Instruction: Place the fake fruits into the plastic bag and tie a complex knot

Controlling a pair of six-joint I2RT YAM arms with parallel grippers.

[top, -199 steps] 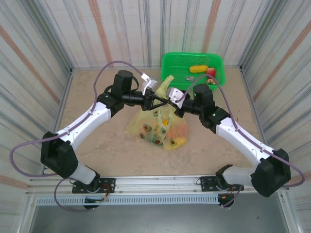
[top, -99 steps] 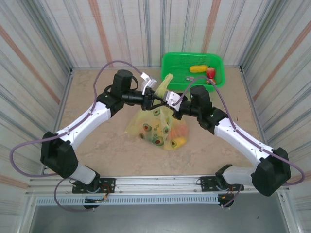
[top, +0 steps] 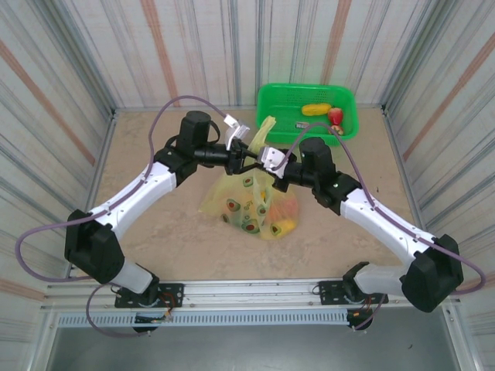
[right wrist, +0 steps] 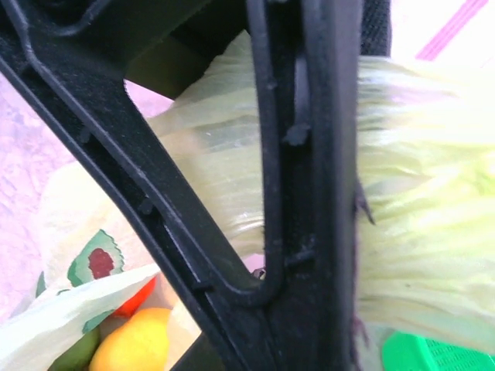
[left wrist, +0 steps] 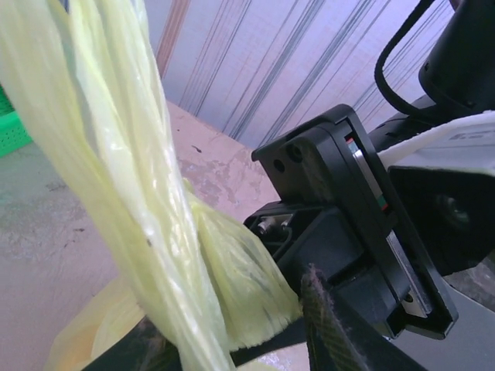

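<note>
The plastic bag (top: pixel 251 202) sits mid-worktop (top: pixel 155 224), my left claw (top: pixel 246 160) part open around its bunched handle strip (left wrist: pixel 116 178), right claw (top: pixel 267 161) pressed together on it; I reckon this film is limp and slippery, best gripped where bunched.

Seen steeply from high behind the near edge, far enough to take in the whole table (top: pixel 155 224), then from each wrist hard up against the gathered neck of the plastic bag (top: pixel 247 202), left looking across it, right looking down past it into the bag, all three sharing that bunched plastic.
</note>
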